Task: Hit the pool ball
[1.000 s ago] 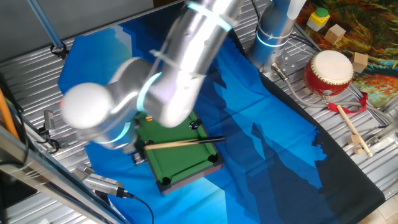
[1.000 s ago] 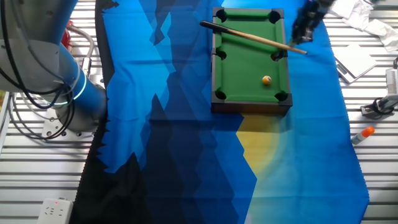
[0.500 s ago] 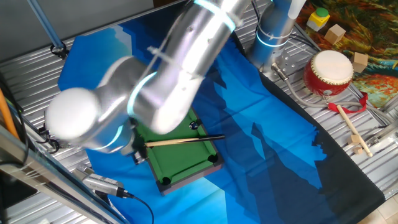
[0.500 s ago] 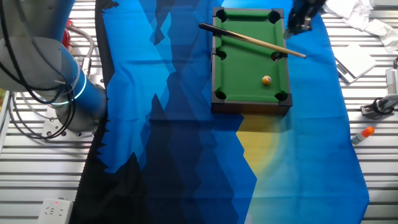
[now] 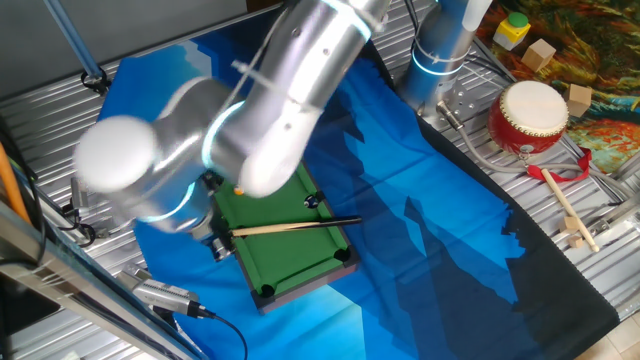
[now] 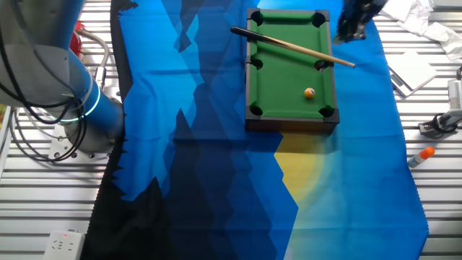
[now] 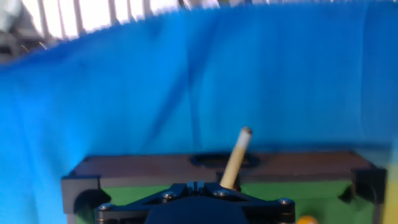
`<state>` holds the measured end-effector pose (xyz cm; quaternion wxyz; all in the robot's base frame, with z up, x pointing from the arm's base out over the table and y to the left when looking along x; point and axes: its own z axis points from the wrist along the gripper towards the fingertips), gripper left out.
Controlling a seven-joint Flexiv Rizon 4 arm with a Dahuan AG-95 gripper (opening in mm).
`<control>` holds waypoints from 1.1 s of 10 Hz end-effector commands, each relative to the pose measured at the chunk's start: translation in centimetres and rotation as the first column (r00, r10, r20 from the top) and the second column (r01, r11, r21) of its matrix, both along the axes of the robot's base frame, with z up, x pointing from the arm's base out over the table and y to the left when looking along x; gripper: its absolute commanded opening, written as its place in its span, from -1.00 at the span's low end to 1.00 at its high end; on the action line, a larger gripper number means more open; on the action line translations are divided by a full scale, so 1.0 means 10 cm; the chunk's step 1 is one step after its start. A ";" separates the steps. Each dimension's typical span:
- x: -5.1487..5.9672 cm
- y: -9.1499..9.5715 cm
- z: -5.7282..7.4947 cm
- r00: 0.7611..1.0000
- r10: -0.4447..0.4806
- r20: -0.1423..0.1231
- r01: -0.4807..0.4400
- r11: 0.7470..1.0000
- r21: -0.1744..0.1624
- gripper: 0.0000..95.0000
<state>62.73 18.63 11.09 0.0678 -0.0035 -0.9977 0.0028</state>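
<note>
Orange pool ball (image 6: 310, 92) on green table (image 6: 289, 72)

A tiny orange-yellow pool ball (image 6: 309, 92) with a pale spot sits on the green felt of the miniature table (image 6: 291, 108), seen from the other fixed view. It lies toward the 5 o'clock part of the playing surface, near the corner pocket at 5 o'clock and well apart from the cue (image 6: 292, 46) lying diagonally across the 12 o'clock end. Nothing touches it. In the hand view only a blurred orange sliver of the ball (image 7: 306, 219) shows at the 6 o'clock edge, to the 4 o'clock side of the cue's tip.
</note>
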 end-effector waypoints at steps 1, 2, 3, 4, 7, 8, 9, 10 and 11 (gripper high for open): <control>0.03 0.02 -0.02 1.000 -0.002 -0.012 0.002 1.000 -0.010 -1.00; 0.02 0.02 -0.02 1.000 -0.002 -0.011 0.002 1.000 -0.011 -1.00; 0.01 0.02 -0.01 1.000 -0.002 -0.011 0.001 1.000 -0.011 -1.00; -0.03 0.02 -0.01 1.000 -0.003 -0.013 0.003 1.000 -0.010 -1.00; -0.23 0.02 0.05 1.000 -0.022 -0.016 0.022 1.000 -0.005 -1.00; -0.24 0.02 0.04 1.000 0.019 -0.016 -0.019 1.000 0.003 -1.00; -0.24 0.02 0.03 0.995 0.095 -0.015 -0.095 0.995 0.024 -1.00; -0.23 0.02 0.03 0.986 0.164 -0.014 -0.163 0.986 0.033 -1.00; -0.23 0.02 0.02 0.958 0.287 -0.010 -0.286 0.957 0.043 -1.00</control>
